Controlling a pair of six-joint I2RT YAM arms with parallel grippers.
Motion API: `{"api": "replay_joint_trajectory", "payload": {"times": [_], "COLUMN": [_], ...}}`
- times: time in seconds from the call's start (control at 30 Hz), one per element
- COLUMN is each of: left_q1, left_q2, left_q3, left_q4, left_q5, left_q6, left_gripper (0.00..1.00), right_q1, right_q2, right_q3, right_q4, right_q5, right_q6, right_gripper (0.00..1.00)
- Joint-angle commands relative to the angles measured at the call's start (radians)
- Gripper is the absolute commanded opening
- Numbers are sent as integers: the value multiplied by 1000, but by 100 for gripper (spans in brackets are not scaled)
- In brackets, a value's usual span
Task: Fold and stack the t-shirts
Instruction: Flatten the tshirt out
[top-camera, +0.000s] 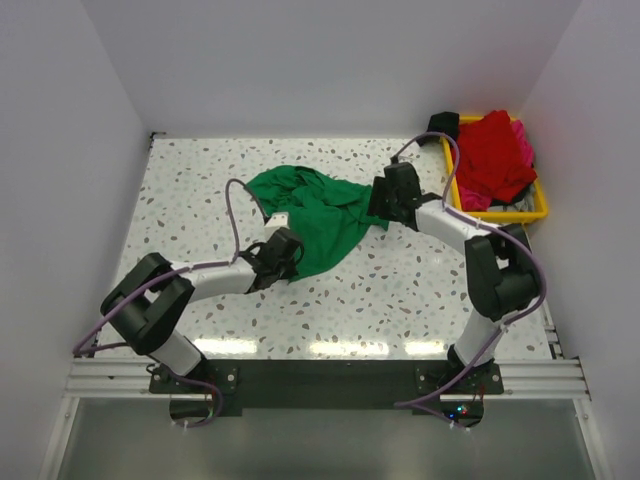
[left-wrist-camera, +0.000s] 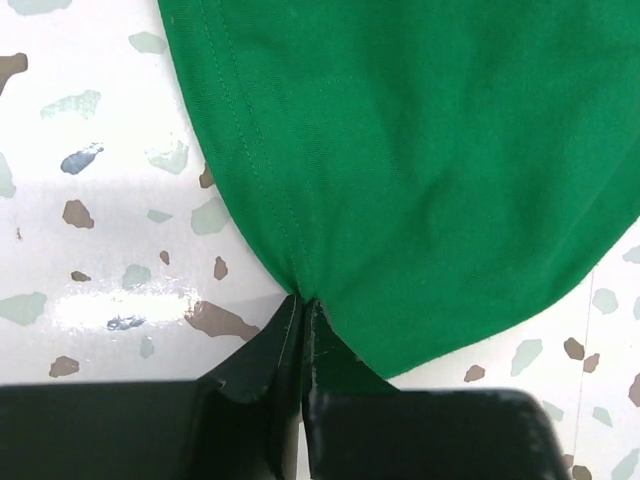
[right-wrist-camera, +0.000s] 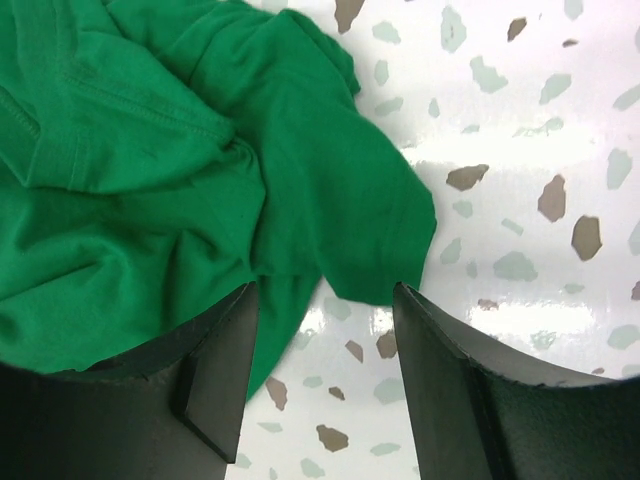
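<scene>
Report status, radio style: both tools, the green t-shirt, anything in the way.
Left tool shut on green t-shirt edge. Right tool open at its bunched right side, gripping nothing. Yellow tray of red and pink shirts stands apart; no obstruction.

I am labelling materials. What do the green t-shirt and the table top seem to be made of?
The green t-shirt looks like soft matte knit cloth: stitched hem, loose folds. The table top looks like glossy speckled terrazzo, or laminate imitating it: lamp glare shows.
</scene>
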Motion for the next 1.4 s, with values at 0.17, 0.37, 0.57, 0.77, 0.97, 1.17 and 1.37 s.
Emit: {"api": "replay_joint_trajectory", "payload": {"times": [0.17,0.37,0.57,0.77,0.97,1.17,1.37], "left_q1": [40,194,264,306,323,332,340], "left_q2": [-120,-235,-292,-324,-340,-381,-401], "left_q3": [6,-62,-77,-115,-137,-155,-161], "left_q4": [-127,-121,-161,-150,-163,-170,-176], "left_q5": [-67,28,26,58,65,62,64], "left_q6": [-35,-47,-81,-121,-129,-132,-130], "left_gripper": [0,0,0,0,0,0,0], "right_q1": [-21,20,126,180,184,186,184], "right_q2": [67,70,51,95,156,222,259], "right_q3": [106,61,32,89,159,234,291], "right_q4": [-40,-14,-11,-17,-30,-38,-41], "right_q5": [47,-29,56,63,131,148,113], "right_q6": [-91,-91,-108,-103,-103,-118,-112], "right_gripper": [60,56,56,55,54,49,41]}}
